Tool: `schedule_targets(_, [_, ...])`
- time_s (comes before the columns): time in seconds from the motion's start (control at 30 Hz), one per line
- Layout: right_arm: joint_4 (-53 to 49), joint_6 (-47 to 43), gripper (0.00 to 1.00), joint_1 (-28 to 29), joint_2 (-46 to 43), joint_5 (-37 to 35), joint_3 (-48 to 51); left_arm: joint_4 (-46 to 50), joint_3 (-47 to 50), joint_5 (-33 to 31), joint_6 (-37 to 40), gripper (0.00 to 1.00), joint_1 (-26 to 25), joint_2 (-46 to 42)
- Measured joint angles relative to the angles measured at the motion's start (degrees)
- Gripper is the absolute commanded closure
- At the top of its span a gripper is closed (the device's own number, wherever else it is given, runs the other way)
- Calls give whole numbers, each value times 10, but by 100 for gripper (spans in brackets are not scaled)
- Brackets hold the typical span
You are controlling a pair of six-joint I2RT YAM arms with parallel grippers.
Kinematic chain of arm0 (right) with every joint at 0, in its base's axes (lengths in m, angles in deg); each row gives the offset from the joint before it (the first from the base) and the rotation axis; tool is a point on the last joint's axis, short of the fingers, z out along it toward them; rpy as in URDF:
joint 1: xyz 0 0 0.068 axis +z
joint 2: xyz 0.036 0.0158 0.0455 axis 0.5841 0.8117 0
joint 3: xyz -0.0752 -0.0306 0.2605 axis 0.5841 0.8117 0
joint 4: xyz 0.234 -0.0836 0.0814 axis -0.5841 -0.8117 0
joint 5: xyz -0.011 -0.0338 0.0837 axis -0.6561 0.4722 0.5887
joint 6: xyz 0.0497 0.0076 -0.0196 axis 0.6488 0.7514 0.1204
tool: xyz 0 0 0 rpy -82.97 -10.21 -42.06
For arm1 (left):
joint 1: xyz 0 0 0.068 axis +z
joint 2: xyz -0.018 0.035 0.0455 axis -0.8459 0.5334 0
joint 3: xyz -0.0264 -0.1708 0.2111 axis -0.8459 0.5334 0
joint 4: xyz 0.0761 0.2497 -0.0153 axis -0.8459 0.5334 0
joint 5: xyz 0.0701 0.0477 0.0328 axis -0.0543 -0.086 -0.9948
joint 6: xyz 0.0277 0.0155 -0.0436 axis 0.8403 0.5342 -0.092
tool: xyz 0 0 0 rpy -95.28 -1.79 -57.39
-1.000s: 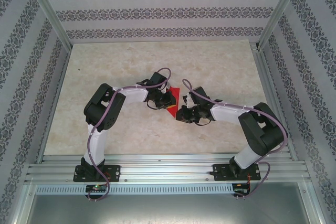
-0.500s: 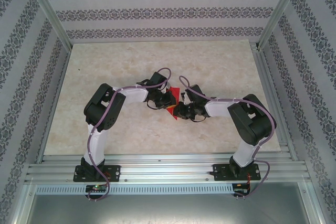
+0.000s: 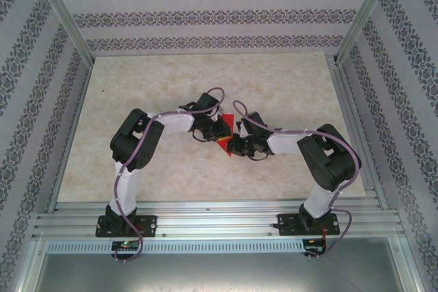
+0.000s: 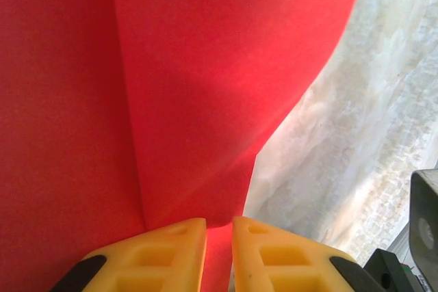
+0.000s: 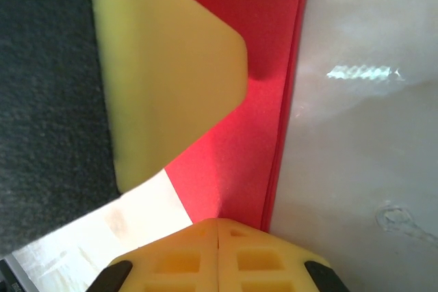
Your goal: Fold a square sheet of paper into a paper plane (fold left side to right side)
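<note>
Three patterned walls [image 3: 205, 18] enclose a marbled table [image 3: 137, 87]; left pincer [image 4: 219, 237] barely parted, right pincer [image 5: 217, 227] closed, over red paper [image 4: 205, 66].

I see top cam high behind near edge, facing down over whole counter [image 3: 137, 87]; both wrist cams close-up on mid-counter red paper [image 4: 205, 66].

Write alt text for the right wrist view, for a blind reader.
The right gripper, its two yellow fingertips shut together at the bottom edge, meets the lower end of a folded red paper whose straight layered edge runs up the frame. The other arm's yellow finger lies over the paper at upper left; pale table lies to the right.
</note>
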Motion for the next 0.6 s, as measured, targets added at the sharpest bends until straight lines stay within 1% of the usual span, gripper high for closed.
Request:
schedule_targets(0.2, [-3, 0, 99, 0, 0, 0, 0, 39, -30, 4, 13, 76, 3, 13])
schedule_targets(0.43, [-4, 0, 99, 5, -3, -9, 0, 88, -72, 16, 28, 74, 7, 32])
schedule_targets(0.6, [-5, 0, 99, 6, -3, -13, -1, 95, -91, 17, 32, 73, 14, 43])
